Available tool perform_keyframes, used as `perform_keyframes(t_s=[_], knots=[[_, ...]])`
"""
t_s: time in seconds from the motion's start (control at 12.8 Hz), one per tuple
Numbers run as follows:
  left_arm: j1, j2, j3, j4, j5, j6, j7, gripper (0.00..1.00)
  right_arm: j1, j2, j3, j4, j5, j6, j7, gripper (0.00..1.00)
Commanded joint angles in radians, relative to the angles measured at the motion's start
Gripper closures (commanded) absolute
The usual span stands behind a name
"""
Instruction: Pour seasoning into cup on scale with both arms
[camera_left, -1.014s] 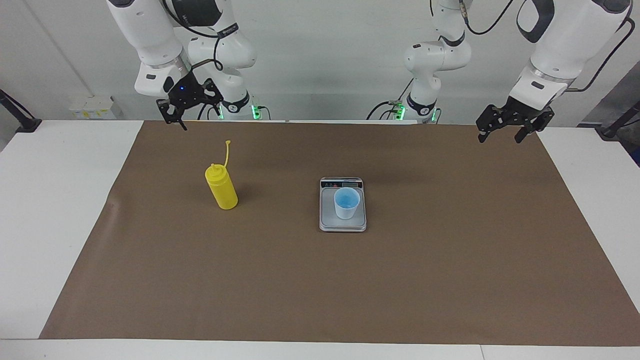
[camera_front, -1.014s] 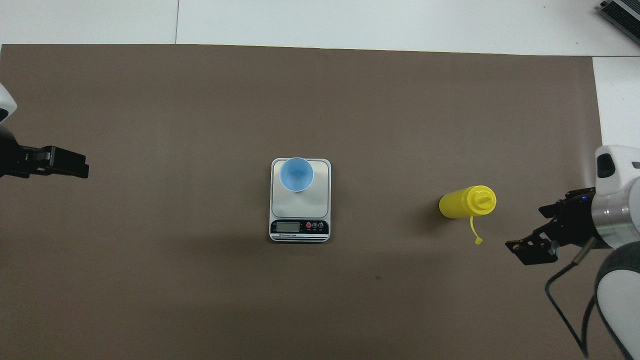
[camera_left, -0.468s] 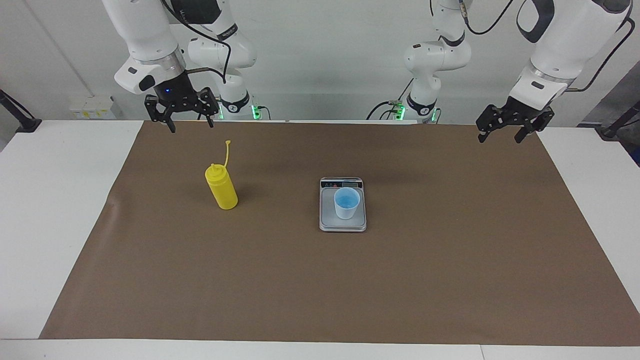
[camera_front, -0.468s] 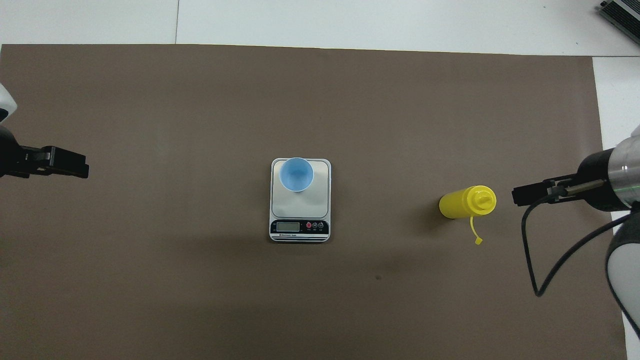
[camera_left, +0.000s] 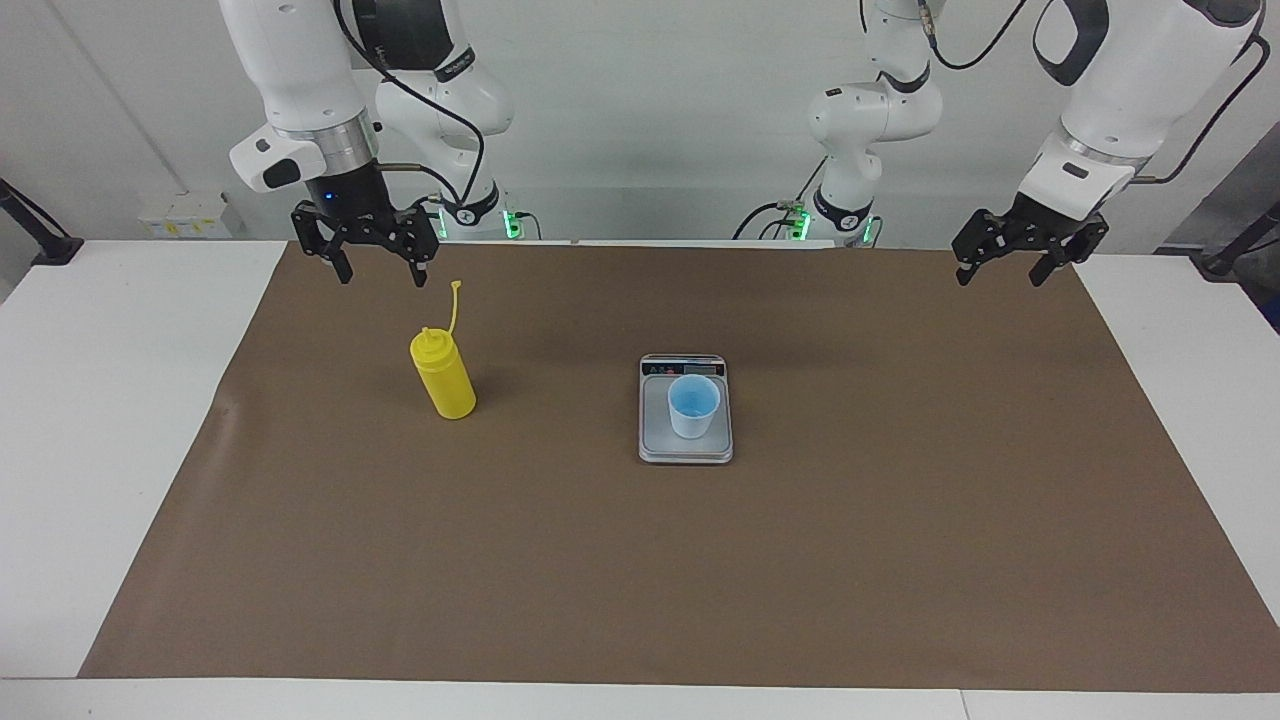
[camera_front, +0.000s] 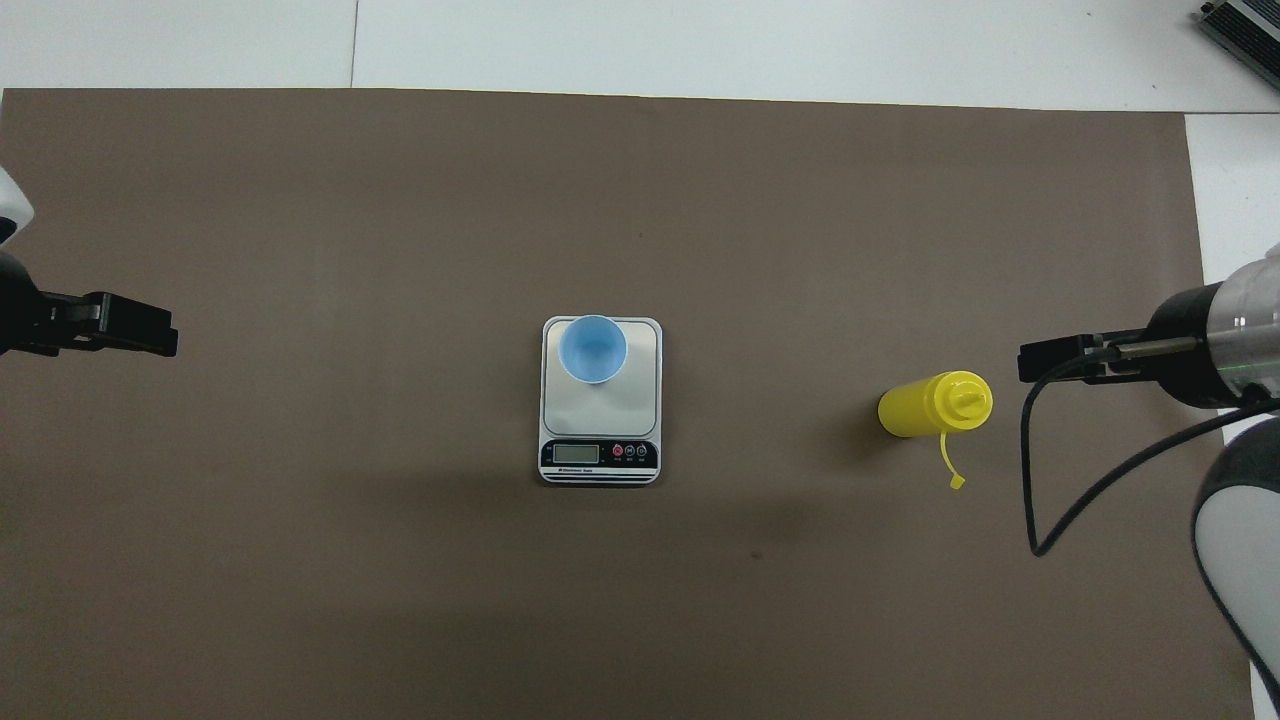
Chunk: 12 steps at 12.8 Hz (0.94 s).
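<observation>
The seasoning, a yellow squeeze bottle, stands upright on the brown mat toward the right arm's end, its cap strap sticking up. A light-blue cup sits on the silver-grey scale at mid-table, display strip toward the robots. My right gripper hangs open over the mat just beside the bottle, fingers pointing down, touching nothing. My left gripper waits open and empty over the mat's edge at the left arm's end.
The brown mat covers most of the white table. A small white box sits by the wall at the right arm's end. A dark device corner shows at the table's farthest corner from the robots.
My right gripper has turned and moved a little sideways, its fingers still pointing down. The left arm, bottle, cup and scale have not moved.
</observation>
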Motion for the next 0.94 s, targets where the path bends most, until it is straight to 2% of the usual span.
perform_keyframes(t_s=[0.0,0.16,0.55,0.86], knots=[[0.009,-0.012,-0.002,-0.004,-0.001,-0.015,0.009,0.00,0.002,0.019,0.007,-0.001,-0.036,0.013,0.043,0.00],[0.009,-0.012,-0.002,-0.004,-0.002,-0.015,0.008,0.00,0.002,0.045,0.008,0.021,-0.082,-0.050,0.075,0.00],[0.009,-0.012,-0.002,-0.004,-0.001,-0.014,0.009,0.00,-0.010,0.116,0.007,0.095,-0.062,-0.085,0.097,0.00],[0.009,-0.012,-0.002,-0.004,-0.002,-0.014,0.008,0.00,-0.001,0.108,0.007,0.089,-0.062,-0.116,0.080,0.00]])
